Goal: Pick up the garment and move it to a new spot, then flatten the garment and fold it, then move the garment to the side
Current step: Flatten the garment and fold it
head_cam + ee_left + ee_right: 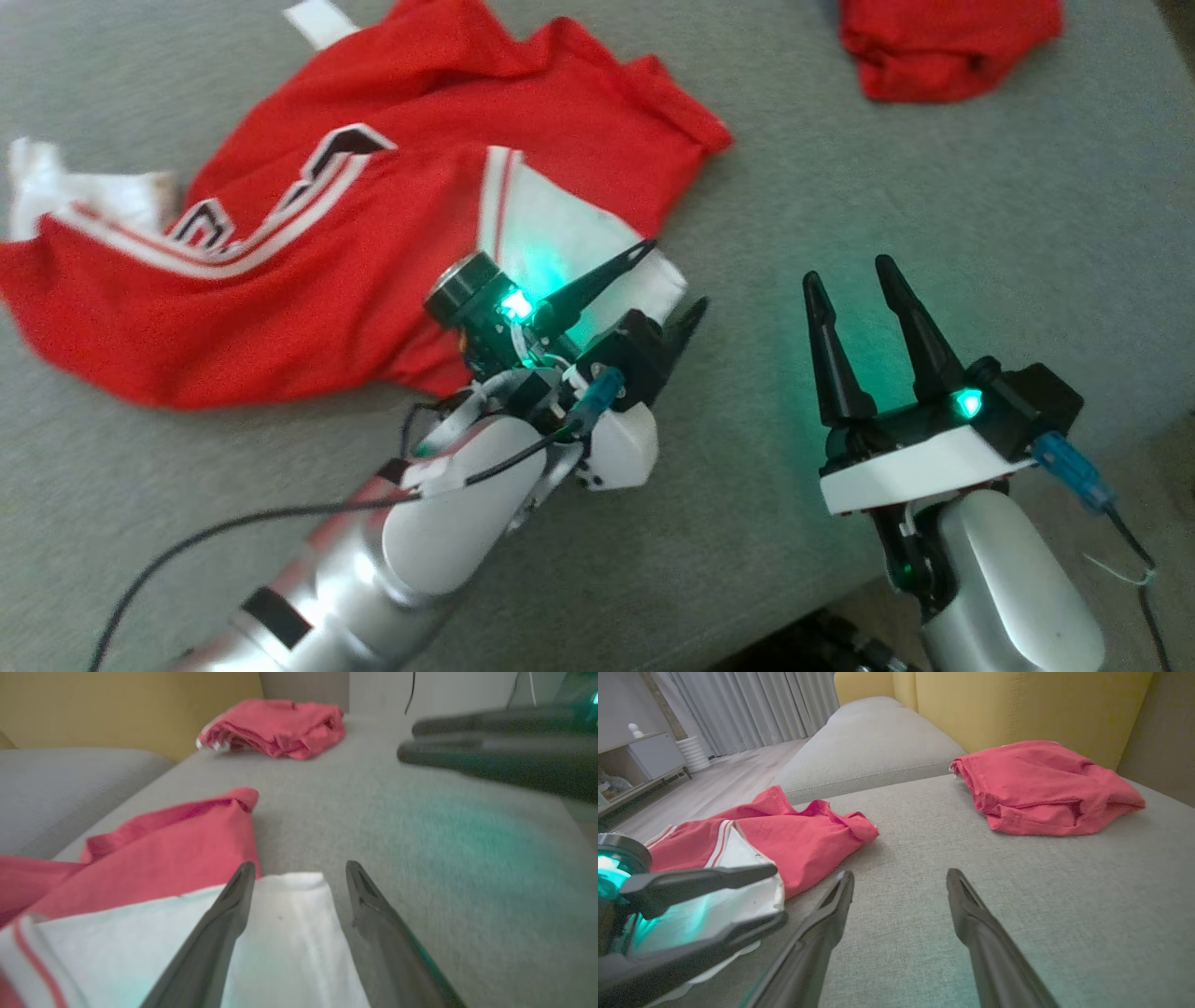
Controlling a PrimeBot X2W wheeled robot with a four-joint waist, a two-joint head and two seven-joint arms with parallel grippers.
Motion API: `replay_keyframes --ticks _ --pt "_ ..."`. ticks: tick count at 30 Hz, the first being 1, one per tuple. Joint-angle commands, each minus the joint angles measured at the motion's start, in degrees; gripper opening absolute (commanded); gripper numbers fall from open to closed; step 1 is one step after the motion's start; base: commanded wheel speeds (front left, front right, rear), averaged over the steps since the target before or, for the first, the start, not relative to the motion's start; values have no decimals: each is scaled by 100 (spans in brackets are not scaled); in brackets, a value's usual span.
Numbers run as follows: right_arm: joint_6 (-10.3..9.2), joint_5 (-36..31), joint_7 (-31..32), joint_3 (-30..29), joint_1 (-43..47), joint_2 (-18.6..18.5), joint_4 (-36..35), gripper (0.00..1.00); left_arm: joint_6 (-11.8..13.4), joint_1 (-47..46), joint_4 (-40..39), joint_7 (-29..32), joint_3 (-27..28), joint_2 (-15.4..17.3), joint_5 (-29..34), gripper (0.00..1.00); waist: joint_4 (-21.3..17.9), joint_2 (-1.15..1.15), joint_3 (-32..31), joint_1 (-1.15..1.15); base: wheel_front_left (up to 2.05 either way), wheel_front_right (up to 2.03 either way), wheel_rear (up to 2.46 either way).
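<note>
Red jersey [308, 271] lies spread and rumpled on the grey sofa cushion [934, 205], out to the robot's left, with a white panel [280, 933] at its near corner. The left gripper [674, 275] sits right over that white corner, fingers spread wide with the cloth lying slack under them, nothing pinched. The right gripper [846, 271] hangs over bare cushion just beside it, fingers parted as well and holding nothing, with green light spilling onto the fabric below.

Further back on the same cushion sits a second red garment [948, 42], folded into a bundle, well apart from the jersey. Between the two there's open grey upholstery, and nothing lies across the jersey itself.

The left wrist view looks low along the white panel, with the right gripper's dark fingers reaching in blurred at the upper right. The right wrist view opens up the room: yellow backrest [1017, 704] behind the bundle, pale curtains [747, 704], wooden floor [714, 784] and a low cabinet [644, 756] at the far left.
</note>
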Motion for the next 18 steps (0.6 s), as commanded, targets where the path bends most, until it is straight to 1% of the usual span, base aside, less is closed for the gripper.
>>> replay_keyframes --ticks 1,4,7,8,9,10,11,13,16,18 --pt "39 58 -15 128 -20 14 -168 100 50 -295 -119 136 108 61 136 100 -208 0 79 -1 0 0 0" --pt "39 122 -15 164 11 15 -170 100 179 -357 -32 380 96 193 273 100 -356 0 45 -1 0 0 0" --pt "39 145 -15 182 51 15 -158 100 251 -288 9 586 98 363 310 100 -424 0 -12 -1 0 0 0" --pt "39 148 -15 184 63 15 -152 100 252 -251 4 641 100 411 295 88 -433 0 -35 -1 0 0 0" --pt "39 149 -15 181 77 15 -148 100 242 -208 -13 693 104 447 263 47 -436 0 -57 -1 0 0 0" --pt "39 149 -15 173 92 15 -145 100 231 -164 -40 746 107 474 227 21 -431 0 -80 -1 0 0 0" --pt "39 149 -15 164 107 15 -146 100 219 -120 -78 799 107 493 188 0 -417 0 -103 -1 0 0 0" --pt "39 142 -15 157 122 15 -153 100 200 -37 -187 878 88 512 131 0 -360 0 -145 -1 0 0 0" --pt "39 120 -15 153 132 15 -152 100 204 24 -397 793 68 503 92 0 -276 0 -190 -1 0 0 0" --pt "39 78 -15 138 147 15 -144 100 223 100 -689 574 60 456 30 0 -151 0 -250 -1 0 0 0"
